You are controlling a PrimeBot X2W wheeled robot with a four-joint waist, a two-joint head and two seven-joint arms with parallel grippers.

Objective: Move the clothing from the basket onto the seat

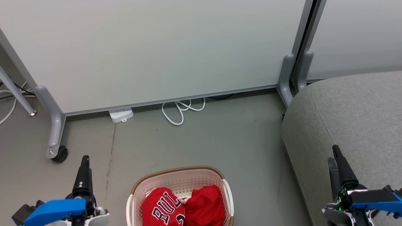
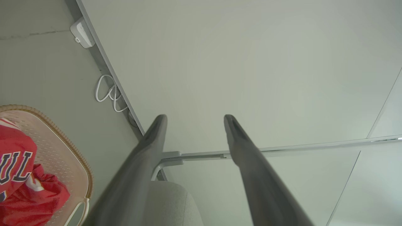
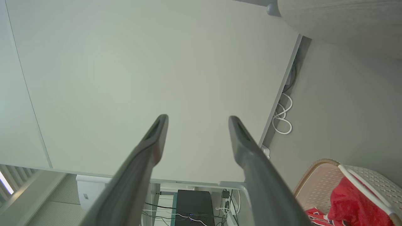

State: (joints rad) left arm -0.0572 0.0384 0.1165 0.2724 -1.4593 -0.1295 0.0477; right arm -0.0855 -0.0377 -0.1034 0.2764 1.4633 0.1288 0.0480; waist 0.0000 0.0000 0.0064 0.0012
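Basket [image 1: 180,185] sits on grey floor [image 1: 220,138], centre-bottom of head view, cream perforated walls w/ brown woven rim. Clothing inside: jersey [image 1: 163,208] w/ white lettering on basket's left side, plain red garment [image 1: 205,205] touching it on the right; both heaped in the basket. Seat [image 1: 355,116], grey fabric, to robot's right of basket, apart from it, nothing lying on visible part. L gripper [image 2: 194,117] at lower left of head view, fingers spread, nothing between them, left of basket and clear of it. R gripper [image 3: 198,117] over seat's near edge, fingers spread too, empty. White panel [image 1: 157,47] behind; white cable [image 1: 183,110] coiled on floor at its base.
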